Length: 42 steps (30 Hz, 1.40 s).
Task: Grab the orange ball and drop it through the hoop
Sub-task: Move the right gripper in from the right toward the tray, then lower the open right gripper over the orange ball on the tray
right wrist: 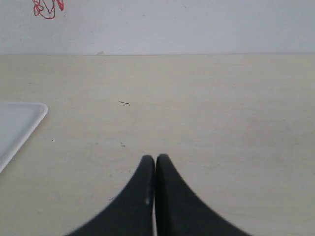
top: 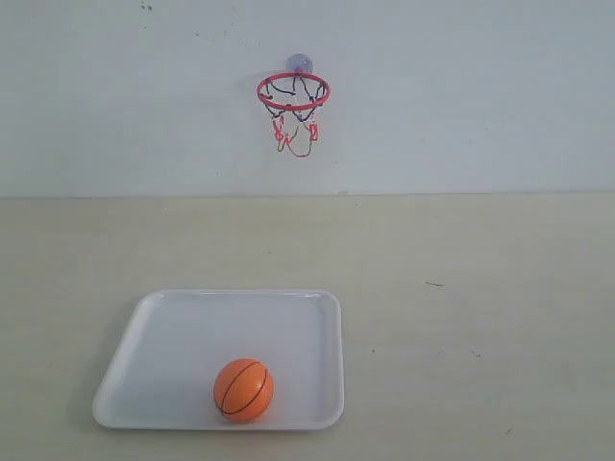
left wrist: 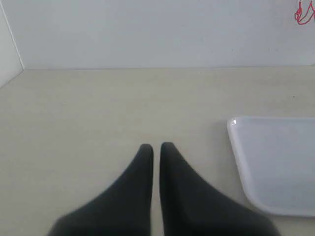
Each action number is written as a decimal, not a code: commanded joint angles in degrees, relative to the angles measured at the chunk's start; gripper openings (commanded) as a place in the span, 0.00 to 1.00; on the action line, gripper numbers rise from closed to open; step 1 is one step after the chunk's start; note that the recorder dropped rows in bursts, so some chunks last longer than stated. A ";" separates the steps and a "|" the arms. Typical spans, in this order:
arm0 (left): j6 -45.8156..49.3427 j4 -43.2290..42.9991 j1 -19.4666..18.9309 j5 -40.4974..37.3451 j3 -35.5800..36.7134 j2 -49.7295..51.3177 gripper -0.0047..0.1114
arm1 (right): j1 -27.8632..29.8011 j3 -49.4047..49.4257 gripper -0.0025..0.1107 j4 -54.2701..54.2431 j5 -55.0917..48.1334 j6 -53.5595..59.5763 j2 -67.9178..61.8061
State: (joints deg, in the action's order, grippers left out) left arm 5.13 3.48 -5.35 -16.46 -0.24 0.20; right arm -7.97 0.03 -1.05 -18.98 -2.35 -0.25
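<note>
The orange ball (top: 243, 390) with black seams rests in the near part of a white tray (top: 173, 327) on the table. The hoop (top: 293, 93), a red ring with black-and-red net, hangs from a clear suction cup (top: 299, 63) on the back wall. Neither arm shows in the exterior view. My left gripper (left wrist: 156, 146) is shut and empty over bare table, with the tray's corner (left wrist: 236, 124) off to one side and a scrap of red net (left wrist: 305, 12) at the frame edge. My right gripper (right wrist: 155, 158) is shut and empty, with the tray's edge (right wrist: 29, 115) and net strings (right wrist: 47, 7) visible.
A pale wooden table (top: 480, 317) meets a white back wall (top: 461, 96). A second white wall (left wrist: 7, 49) closes off the side in the left wrist view. Small dark specks (top: 434, 284) mark the tabletop.
</note>
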 commanded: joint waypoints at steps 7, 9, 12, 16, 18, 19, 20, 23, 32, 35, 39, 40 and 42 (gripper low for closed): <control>0.11 0.40 -0.24 -0.05 0.24 -0.20 0.08 | -0.05 -0.03 0.02 0.06 1.20 -0.13 0.25; 0.11 0.40 -0.24 -0.05 0.24 -0.20 0.08 | -0.05 -0.03 0.02 0.06 2.52 -0.13 0.25; 0.11 0.40 -0.24 -0.05 0.24 -0.20 0.08 | -0.05 -0.03 0.02 0.06 8.91 -0.13 0.25; 0.11 0.40 -0.24 -0.05 0.24 -0.20 0.08 | -0.05 -0.03 0.02 0.06 29.32 -0.13 0.25; 0.11 0.40 -0.24 -0.05 0.24 -0.20 0.08 | -0.05 -0.03 0.02 0.06 44.73 -0.13 0.25; 0.11 0.40 -0.24 -0.05 0.24 -0.20 0.08 | -0.05 -0.03 0.02 0.06 52.81 -0.13 0.25; 0.11 0.40 -0.24 -0.05 0.24 -0.20 0.08 | -0.05 -0.03 0.02 -1.79 59.16 -0.02 0.25; 0.11 0.40 -0.24 -0.05 0.24 -0.20 0.08 | -0.05 -7.21 0.02 -14.25 52.38 5.16 -1.28; 0.11 0.40 -0.24 -0.05 0.24 -0.20 0.08 | 0.07 -39.82 0.02 -18.21 -10.68 26.73 -59.33; 0.11 0.40 -0.24 -0.05 0.24 -0.20 0.08 | 0.07 -40.79 0.02 -26.04 0.68 26.19 -70.96; 0.11 0.40 -0.24 -0.05 0.24 -0.20 0.08 | -0.17 -44.87 0.02 -41.88 -2.02 32.70 -84.18; 0.11 0.40 -0.24 -0.05 0.24 -0.20 0.08 | -1.90 -48.83 0.02 -44.29 -11.94 43.04 -88.87; 0.11 0.40 -0.24 -0.05 0.24 -0.20 0.08 | -4.74 -53.18 0.02 -48.15 -19.24 51.59 -92.53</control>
State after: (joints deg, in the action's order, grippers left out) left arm 5.13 3.48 -5.35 -16.46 -0.24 0.20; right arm -9.78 -48.17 -44.33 -28.20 38.07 -88.41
